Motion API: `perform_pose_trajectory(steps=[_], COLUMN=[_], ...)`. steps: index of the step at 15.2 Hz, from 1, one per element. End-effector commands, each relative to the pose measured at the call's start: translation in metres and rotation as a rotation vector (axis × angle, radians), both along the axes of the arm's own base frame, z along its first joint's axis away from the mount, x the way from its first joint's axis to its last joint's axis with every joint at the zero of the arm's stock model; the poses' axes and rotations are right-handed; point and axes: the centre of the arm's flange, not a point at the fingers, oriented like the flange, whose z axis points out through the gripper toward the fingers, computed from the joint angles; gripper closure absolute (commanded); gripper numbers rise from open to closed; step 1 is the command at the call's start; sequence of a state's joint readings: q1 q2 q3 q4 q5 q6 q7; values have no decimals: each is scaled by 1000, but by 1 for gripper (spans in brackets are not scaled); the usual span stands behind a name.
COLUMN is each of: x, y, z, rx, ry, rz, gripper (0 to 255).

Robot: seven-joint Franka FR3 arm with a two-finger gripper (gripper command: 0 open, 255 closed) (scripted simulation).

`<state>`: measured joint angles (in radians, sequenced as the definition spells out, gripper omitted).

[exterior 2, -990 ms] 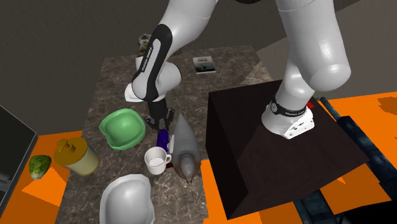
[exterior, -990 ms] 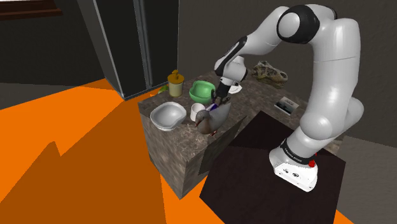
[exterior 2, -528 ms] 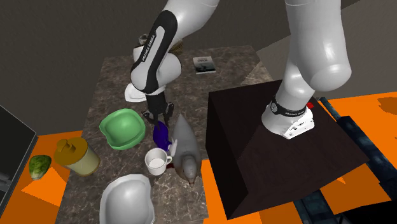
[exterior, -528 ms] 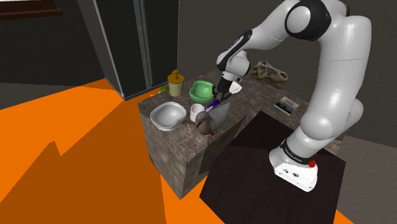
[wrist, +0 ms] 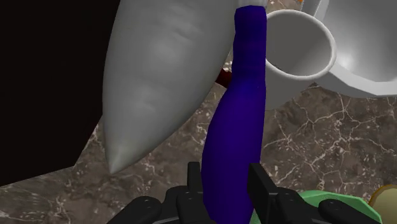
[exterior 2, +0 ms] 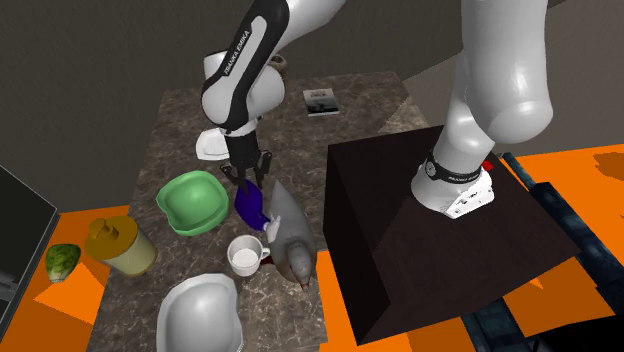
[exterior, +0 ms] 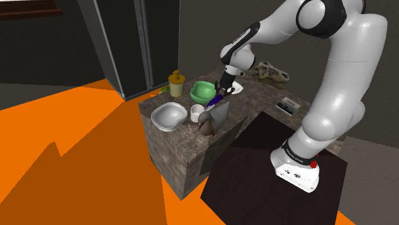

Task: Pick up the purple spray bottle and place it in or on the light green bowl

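Carrying purple spray bottle (wrist: 236, 127), clamped in gripper (wrist: 228, 181). I would clear the white mug (exterior 2: 243, 256), then centre over green bowl (exterior 2: 193, 200) before lowering.

Arm (exterior: 342, 83) extended; pincer (wrist: 226, 184) clamped on purple bottle (wrist: 245, 95).

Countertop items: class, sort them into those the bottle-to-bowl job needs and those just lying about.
Job in hand: purple spray bottle; green bowl; claw, shut on the bottle.

Lying about: white mug; grey bird figure; large white bowl; yellow jug.
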<state>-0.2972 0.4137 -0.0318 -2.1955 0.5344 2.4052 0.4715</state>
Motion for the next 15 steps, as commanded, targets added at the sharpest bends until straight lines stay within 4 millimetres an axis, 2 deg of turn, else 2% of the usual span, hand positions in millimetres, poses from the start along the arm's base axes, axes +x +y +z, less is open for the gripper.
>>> perform_pose_trajectory(steps=[1, 11, 15], x=[0, 0, 42], y=[1, 1, -31], z=[11, 60, 56], rx=[0, 0, 0], ry=[0, 0, 0], rz=[0, 0, 0], gripper=[255, 255, 255])
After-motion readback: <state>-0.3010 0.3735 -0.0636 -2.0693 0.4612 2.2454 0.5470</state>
